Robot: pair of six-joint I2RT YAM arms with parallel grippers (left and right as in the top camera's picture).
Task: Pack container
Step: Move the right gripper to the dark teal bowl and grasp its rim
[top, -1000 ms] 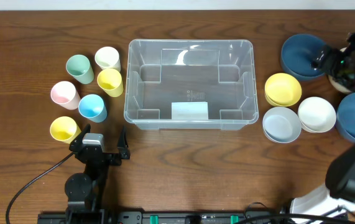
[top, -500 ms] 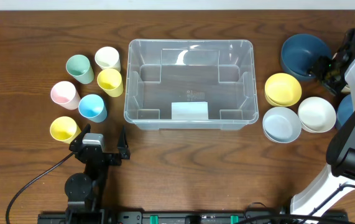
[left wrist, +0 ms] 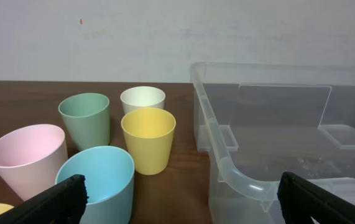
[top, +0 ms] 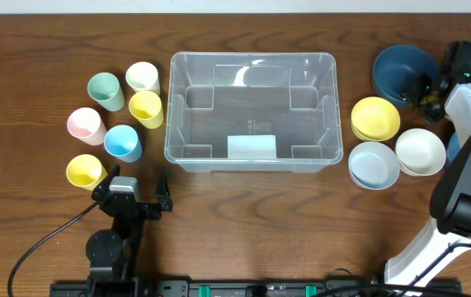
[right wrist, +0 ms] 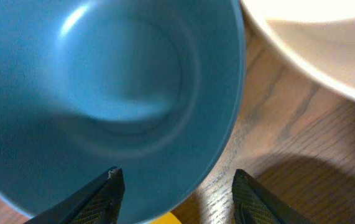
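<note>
While the container (top: 252, 55) sits empty at the centre of the surface (top: 219, 231), white label showing through its lower wall, the only change in the last second is on the right arm. The right end effector (right wrist: 175, 177), previously out at the right edge of the overhead frame, has moved inward and now stands at the right-hand rim of the dark blue bowl (top: 398, 70) in the upper right. The wrist view shows its fingers spread, with the bowl's rim running between them and nothing clamped; whether either finger touches the bowl cannot be told. Judgement: this is an approach to a first pick, with the grasp not yet made, so packing has not begun. The left end effector (top: 134, 191) rests at lower left with its fingers wide and empty, facing six cups (top: 124, 107) that stand upright in a cluster left of the container and remain unmoved. The yellow bowl (top: 375, 118), white bowl (top: 421, 151) and pale grey bowl (top: 374, 165) lie just right of the container, also unmoved. The next step calls for closing on the rim and lifting clear of the yellow bowl beside it, where a thin rim grip may let the bowl tilt.
</note>
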